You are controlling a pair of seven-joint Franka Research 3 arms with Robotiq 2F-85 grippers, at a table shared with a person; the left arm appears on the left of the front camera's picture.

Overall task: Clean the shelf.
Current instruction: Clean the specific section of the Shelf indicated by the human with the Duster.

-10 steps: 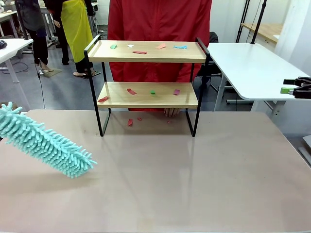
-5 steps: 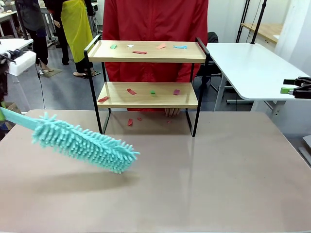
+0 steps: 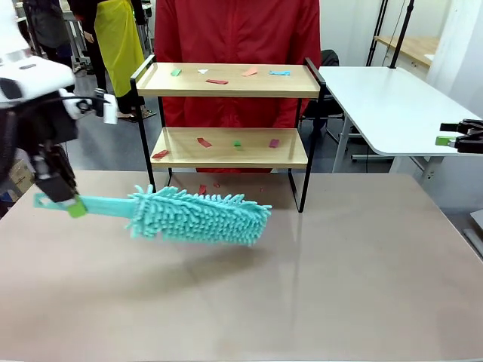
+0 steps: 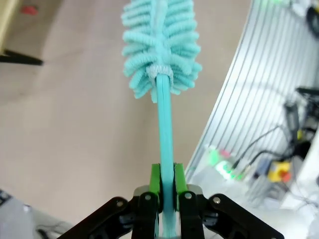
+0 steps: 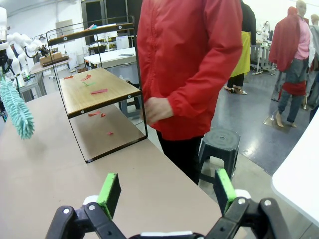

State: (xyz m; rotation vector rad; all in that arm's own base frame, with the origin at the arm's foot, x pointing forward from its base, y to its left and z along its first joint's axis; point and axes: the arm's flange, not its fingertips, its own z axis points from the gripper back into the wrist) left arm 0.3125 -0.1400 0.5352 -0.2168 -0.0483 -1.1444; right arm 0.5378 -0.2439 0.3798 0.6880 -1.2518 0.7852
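The shelf [image 3: 226, 81] stands at the table's far middle, with small coloured paper scraps [image 3: 217, 81] on both wooden boards and a few on the table under it. My left gripper [image 3: 69, 202] is shut on the handle of a teal fluffy duster [image 3: 200, 216], whose head hangs level just in front of the shelf's legs, above the table. In the left wrist view the green pads [image 4: 155, 180] clamp the duster handle [image 4: 165, 129]. My right gripper [image 3: 453, 134] hangs open at the far right, off the table; the right wrist view shows it [image 5: 167, 189] empty, facing the shelf [image 5: 94, 89].
A person in a red jacket [image 3: 238, 30] stands right behind the shelf, one hand [image 3: 266, 174] resting near its lower board. A white side table [image 3: 385, 105] is at the right. A black stool [image 5: 219, 142] stands by the person. The beige tabletop [image 3: 317, 286] is bare in front.
My left arm has swung the duster to the right, from the table's left edge to just before the shelf, and the arm itself has come into view. The right gripper has not moved.
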